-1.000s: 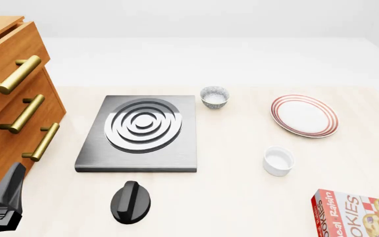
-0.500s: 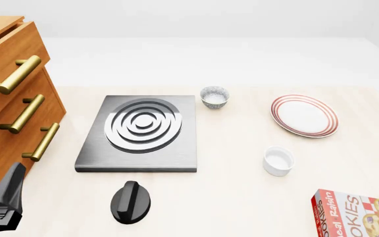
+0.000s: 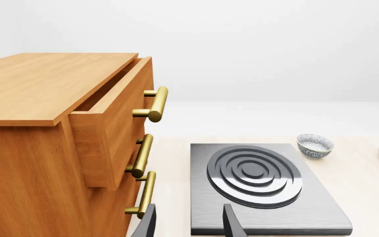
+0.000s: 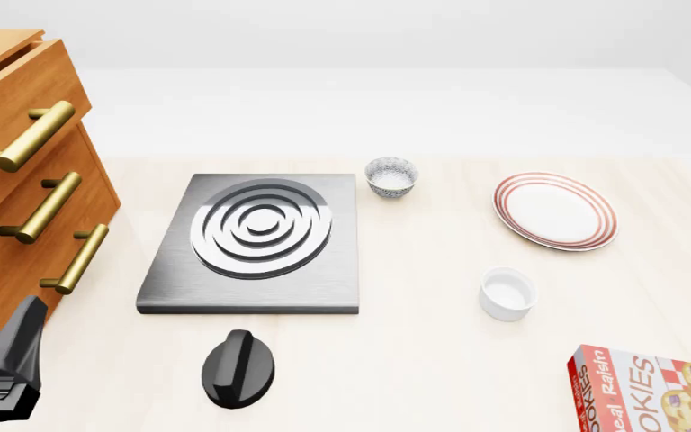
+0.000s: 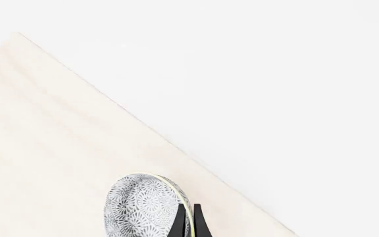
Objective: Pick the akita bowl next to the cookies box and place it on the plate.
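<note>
Right gripper [image 5: 189, 220]: jaws clenched on the rim of the akita bowl [image 5: 140, 210], one dark finger [image 5: 178, 222] against the speckled outer wall, the other just across the rim. In the right wrist view the bowl turns its patterned outside to the camera. Pale desk [image 5: 51, 148] lies behind it, with the desk's edge running close by. Whether the bowl rests on the desk or is clear of it cannot be told. Neither this gripper nor its bowl appears in the front view.

Left gripper [image 3: 188, 224]: jaws released, the two fingers standing well apart with nothing between them. In the front view it sits low at the near left corner [image 4: 4, 369], beside the wooden drawer cabinet [image 4: 10, 180], whose top drawer stands partly pulled out.

Ahead of the left gripper lies a grey stove plate [image 4: 255, 243] with concentric rings, flat on the desk. A black knob [image 4: 238, 367] lies just nearer than it.

A second speckled bowl [image 4: 391, 176] stands upright just past the stove plate's far right corner.

The plate [image 4: 556, 211], red-ringed, lies to the right of that bowl, apart from it, nothing on it.

A plain white cup [image 4: 507, 293] stands nearer than the plate.

The cookies box [image 4: 651, 391] lies at the near right corner, cut off by the frame.
</note>
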Motion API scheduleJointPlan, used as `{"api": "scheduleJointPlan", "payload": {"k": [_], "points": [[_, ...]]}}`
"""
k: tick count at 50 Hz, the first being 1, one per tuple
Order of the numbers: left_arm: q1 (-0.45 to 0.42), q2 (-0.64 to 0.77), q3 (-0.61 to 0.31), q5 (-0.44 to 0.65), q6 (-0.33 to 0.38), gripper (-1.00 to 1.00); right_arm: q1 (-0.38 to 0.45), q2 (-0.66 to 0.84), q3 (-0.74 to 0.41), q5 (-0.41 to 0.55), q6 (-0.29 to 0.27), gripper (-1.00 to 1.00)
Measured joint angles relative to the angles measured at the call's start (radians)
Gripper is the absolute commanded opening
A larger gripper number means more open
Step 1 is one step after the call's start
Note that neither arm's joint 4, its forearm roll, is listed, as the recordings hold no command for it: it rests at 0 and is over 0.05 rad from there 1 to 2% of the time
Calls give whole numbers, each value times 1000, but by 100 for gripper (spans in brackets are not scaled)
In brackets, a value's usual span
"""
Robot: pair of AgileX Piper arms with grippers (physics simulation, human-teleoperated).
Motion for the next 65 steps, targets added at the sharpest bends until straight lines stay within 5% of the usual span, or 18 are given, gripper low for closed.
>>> {"api": "scheduleJointPlan", "payload": {"k": [14, 27, 51, 65], "points": [[0, 0, 0, 0, 0, 100, 152, -335, -109, 257, 96, -100], [0, 1, 0, 0, 0, 100, 298, -383, -275, 406, 231, -100], [0, 1, -1, -1, 0, 100, 560, -257, -345, 405, 437, -100], [0, 1, -1, 0, 0, 100, 656, -151, -296, 316, 466, -100]]}}
